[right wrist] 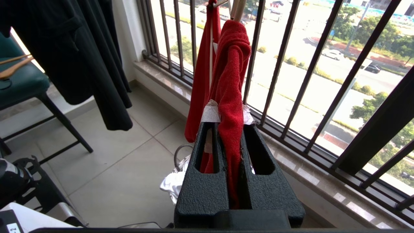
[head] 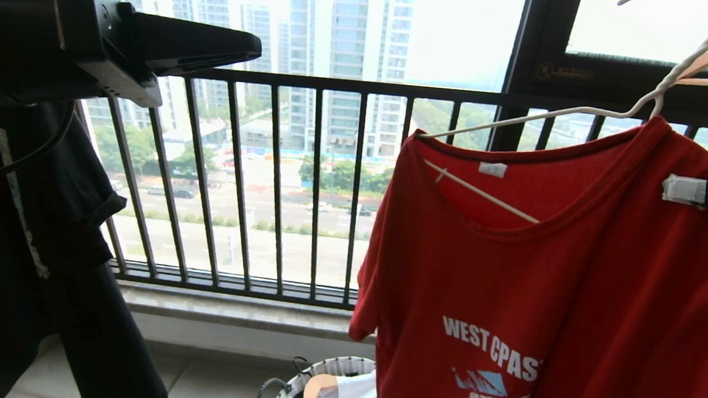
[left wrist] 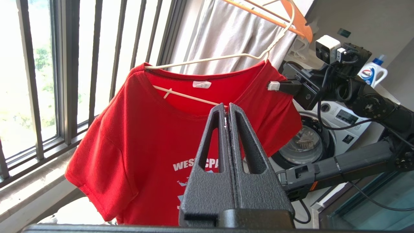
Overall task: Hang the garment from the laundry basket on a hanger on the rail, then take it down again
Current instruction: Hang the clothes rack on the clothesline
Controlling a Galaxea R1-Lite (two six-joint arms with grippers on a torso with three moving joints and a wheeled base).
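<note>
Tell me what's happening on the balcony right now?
The red T-shirt hangs on the white wire hanger, both shoulders on. The right gripper is pinching the shirt's shoulder, jaws shut on the fabric. The left gripper is raised off to the side, shut and empty. The laundry basket sits below.
</note>
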